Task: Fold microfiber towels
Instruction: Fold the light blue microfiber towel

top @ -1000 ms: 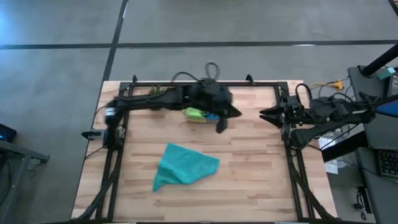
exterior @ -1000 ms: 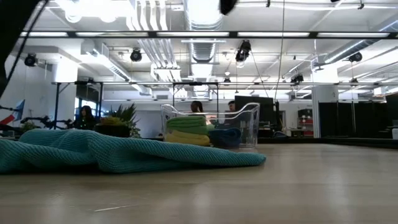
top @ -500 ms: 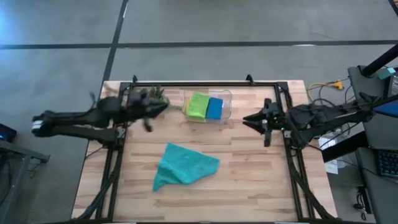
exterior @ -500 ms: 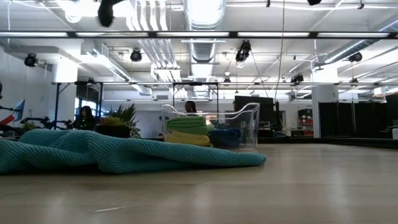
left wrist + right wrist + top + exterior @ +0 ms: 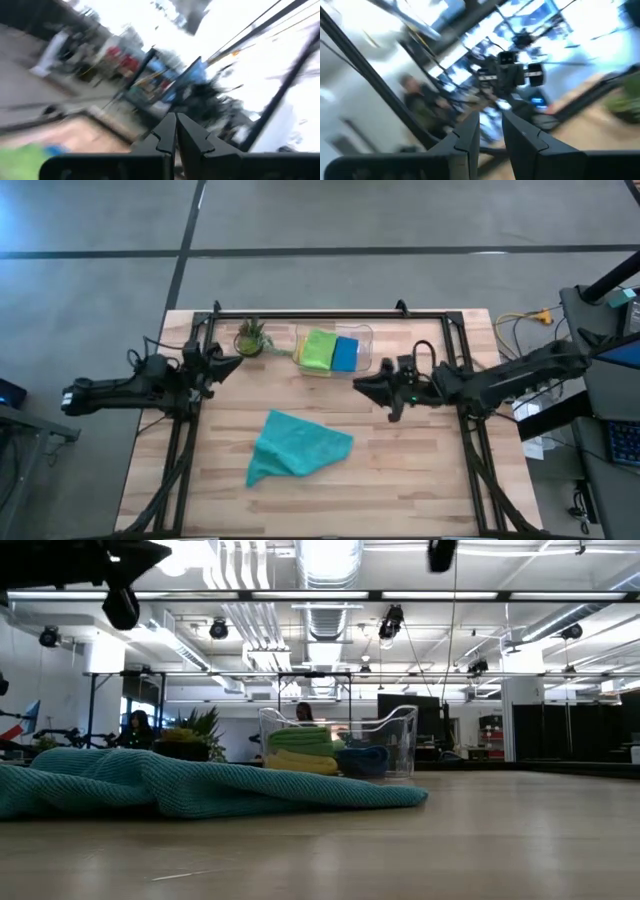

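I see the surface (image 5: 400, 450) carrying one loose teal towel (image 5: 295, 445), unfolded at mid-front; three others sit folded in the bin (image 5: 333, 352). My left tool (image 5: 228, 364) has swung back from the bin, pinched shut and empty. My right tool (image 5: 362, 385), narrowly parted and empty, has advanced toward the bin.

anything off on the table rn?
One thing: the teal towel lies rumpled and askew mid-table, unfolded, while the lime green towel and blue towel sit folded in the clear bin.
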Tool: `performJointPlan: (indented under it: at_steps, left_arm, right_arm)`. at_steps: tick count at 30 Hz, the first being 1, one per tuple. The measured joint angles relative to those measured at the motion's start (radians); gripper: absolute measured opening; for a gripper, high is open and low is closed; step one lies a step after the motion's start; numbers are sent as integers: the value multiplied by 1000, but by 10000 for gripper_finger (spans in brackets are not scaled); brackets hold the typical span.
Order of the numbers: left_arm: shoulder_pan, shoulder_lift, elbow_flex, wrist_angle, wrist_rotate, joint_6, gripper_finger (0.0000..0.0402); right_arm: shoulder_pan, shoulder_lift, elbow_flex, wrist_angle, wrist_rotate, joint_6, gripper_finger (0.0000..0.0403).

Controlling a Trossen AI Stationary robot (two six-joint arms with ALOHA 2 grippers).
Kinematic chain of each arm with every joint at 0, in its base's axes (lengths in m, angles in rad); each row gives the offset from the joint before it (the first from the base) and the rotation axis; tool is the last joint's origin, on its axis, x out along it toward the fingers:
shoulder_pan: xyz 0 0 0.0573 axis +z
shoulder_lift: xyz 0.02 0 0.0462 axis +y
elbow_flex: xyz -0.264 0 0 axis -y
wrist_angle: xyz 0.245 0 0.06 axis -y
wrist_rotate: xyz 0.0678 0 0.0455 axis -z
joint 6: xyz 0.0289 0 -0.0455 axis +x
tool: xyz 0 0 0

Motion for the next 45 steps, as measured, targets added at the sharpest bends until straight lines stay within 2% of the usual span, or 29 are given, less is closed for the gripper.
performJointPlan:
  at_steps: [2, 4, 9, 17, 23, 28, 33, 35, 39, 42, 45]
  left_arm:
    - [0, -3, -32, 101, 40, -1, 0]
    - [-1, 5, -61, 177, 58, 0, 0]
    - [0, 11, -72, 310, 59, 7, 0]
    - [0, -66, -67, 310, 59, 8, 0]
    - [0, -117, -68, 310, 60, 0, 0]
    - [0, -149, -68, 306, 59, 1, 0]
    - [0, -158, -68, 301, 59, 1, 0]
    - [0, -155, -68, 301, 59, 1, 0]
    - [0, -138, -70, 300, 59, 2, 0]
    - [0, -123, -71, 282, 59, 2, 0]
    - [0, -99, -72, 271, 58, 2, 0]
  right_arm:
    - [-49, 94, -18, 174, -90, 87, 79]
    - [-89, 198, 38, 219, -177, 123, 78]
    - [-162, 438, 361, 191, -396, 28, 77]
    - [-273, 735, 794, 177, -660, 59, 77]
    - [-281, 927, 1105, 150, -735, 93, 77]
    - [-283, 1085, 1412, 10, -822, 101, 77]
    - [-296, 1210, 1635, -15, -895, 122, 77]
    - [-308, 1210, 1632, 14, -923, 143, 77]
    - [-328, 1143, 1521, 16, -943, 124, 77]
    - [-336, 1037, 1375, 14, -960, 87, 77]
    - [-342, 876, 1163, 17, -963, 32, 77]
